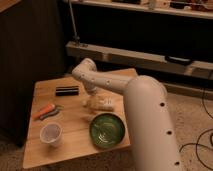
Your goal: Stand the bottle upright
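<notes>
On the worktop (pixel 75 148) we see the bottle (pixel 105 103) lying on its side near the middle. The pincer (pixel 91 100) is down at the bottle's left end, and we cannot tell whether they touch. The plate (pixel 107 131) sits just before the bottle, toward the front edge. The cup (pixel 51 133) stands left of the plate, well apart from it. Behind the cup lies a handled tool (pixel 44 110), and behind that, toward the back left, a flat bar (pixel 67 91). The arm (pixel 147 115) reaches in from the right, over the worktop's right side.
</notes>
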Motion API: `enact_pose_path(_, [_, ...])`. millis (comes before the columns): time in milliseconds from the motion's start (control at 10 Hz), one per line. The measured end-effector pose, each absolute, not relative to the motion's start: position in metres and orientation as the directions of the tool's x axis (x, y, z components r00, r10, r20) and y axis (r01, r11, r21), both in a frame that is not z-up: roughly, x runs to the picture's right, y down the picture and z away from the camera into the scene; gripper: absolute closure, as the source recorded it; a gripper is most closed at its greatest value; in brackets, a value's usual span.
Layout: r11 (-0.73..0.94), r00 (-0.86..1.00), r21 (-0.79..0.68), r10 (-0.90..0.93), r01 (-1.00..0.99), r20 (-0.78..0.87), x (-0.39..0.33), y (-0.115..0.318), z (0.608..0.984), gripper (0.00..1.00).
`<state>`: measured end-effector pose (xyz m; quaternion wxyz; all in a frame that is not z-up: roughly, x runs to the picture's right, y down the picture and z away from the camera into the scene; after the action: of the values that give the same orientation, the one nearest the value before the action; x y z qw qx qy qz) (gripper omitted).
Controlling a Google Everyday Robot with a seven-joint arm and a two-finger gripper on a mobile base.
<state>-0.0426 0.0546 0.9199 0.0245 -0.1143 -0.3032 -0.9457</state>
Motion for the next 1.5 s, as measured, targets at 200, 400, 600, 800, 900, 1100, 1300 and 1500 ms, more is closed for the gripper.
enact_pose_path(200, [-0.806,-0.972,0.582,0.036,0.109,0.232,-0.039,0.06,0.923,0.2])
enact_pose_path(400, [-0.802,-0.97,0.587,0.042,0.11,0.239,-0.035,0.063,0.925,0.2])
enact_pose_path(600, [-0.802,-0.969,0.586,0.042,0.113,0.244,-0.031,0.065,0.927,0.2])
enact_pose_path(800, [-0.802,-0.963,0.587,0.061,0.109,0.262,-0.024,0.069,0.93,0.2])
enact_pose_path(900, [-0.802,-0.962,0.588,0.068,0.105,0.264,-0.026,0.07,0.93,0.2])
enact_pose_path(1100, [-0.798,-0.961,0.594,0.08,0.098,0.266,-0.024,0.074,0.931,0.2])
enact_pose_path(1300, [-0.792,-0.964,0.602,0.068,0.105,0.257,-0.024,0.079,0.932,0.29])
enact_pose_path(1500, [-0.78,-0.971,0.614,0.035,0.121,0.236,-0.028,0.079,0.93,0.51])
